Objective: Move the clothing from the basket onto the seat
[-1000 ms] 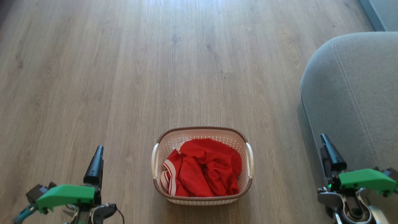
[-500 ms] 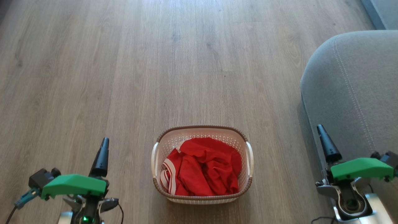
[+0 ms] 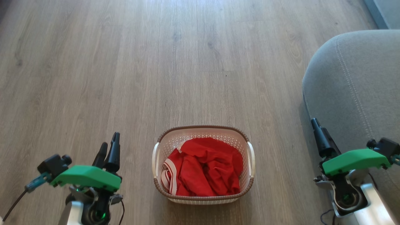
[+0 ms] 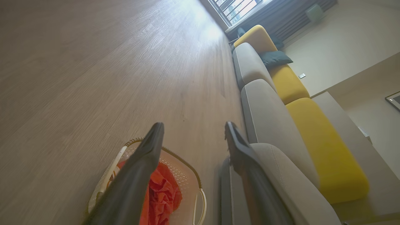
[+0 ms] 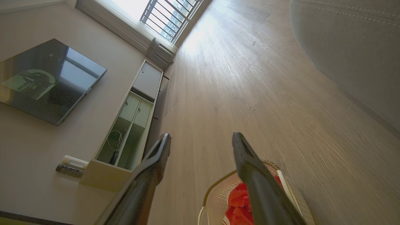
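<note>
Pale wood-plank floor (image 3: 200, 62) ran up my head view, the boards lengthwise. The seat (image 3: 359, 87) took the right edge, a grey cushion with its rounded corner toward upper centre and its pale stitching running down the frame. Nothing red lay on the part I could see.

The basket (image 3: 203, 127) sat on the floor at lower centre, apart from the seat. Its long axis lay across the frame, with a handle at each short end, left and right. The clothing (image 3: 206, 168) was inside it, a crumpled red heap with no clear long axis of its own. The striped trim lay at the heap's lower left and a white cuff at its upper left.

I judged the task not begun: nothing was lifted, and the whole heap was left to carry rightward to the seat.

My left hand (image 3: 110, 139) hung at lower left, beside the basket and clear of it. The left wrist view showed its fingers spread wide with nothing between them. My right hand (image 5: 201, 136) was also wide and empty in its wrist view. In the head view it stood at lower right, overlapping the seat's edge, and I could not tell whether it touched.
</note>
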Controlling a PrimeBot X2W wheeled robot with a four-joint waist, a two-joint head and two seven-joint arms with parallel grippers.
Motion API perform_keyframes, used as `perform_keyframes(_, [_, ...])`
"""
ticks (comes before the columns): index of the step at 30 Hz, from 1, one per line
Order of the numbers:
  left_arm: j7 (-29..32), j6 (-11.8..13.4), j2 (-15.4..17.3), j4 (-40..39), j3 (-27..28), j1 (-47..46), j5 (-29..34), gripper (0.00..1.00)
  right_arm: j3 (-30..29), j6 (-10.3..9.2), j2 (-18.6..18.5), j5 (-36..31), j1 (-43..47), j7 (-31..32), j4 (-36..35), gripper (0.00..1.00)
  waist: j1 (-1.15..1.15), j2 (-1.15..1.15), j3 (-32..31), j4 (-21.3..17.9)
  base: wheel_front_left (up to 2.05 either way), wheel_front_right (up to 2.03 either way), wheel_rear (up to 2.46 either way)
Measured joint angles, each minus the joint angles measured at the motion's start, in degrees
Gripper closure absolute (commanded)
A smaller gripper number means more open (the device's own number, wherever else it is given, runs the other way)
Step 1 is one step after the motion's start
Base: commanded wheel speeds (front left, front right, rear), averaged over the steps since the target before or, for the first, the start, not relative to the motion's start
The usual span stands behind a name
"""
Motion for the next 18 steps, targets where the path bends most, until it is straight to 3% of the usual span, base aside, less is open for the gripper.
perform_keyframes(11, [-1.97,1.85,0.14,1.16,-1.79,-1.93,8.88,0.0,3.18,0.0,-1.65,-5.9,-2.98,-1.85,3.25,0.0,0.0,0.0,0.25,0.11,0.0,0.0,0.0])
perform_keyframes(18, [-3.04,4.74,0.64,1.64,-2.77,-3.15,14.56,0.0,4.28,0.0,-2.09,-10.33,-4.89,-2.92,4.65,0.0,0.0,0.0,0.22,0.31,0.0,0.0,0.0])
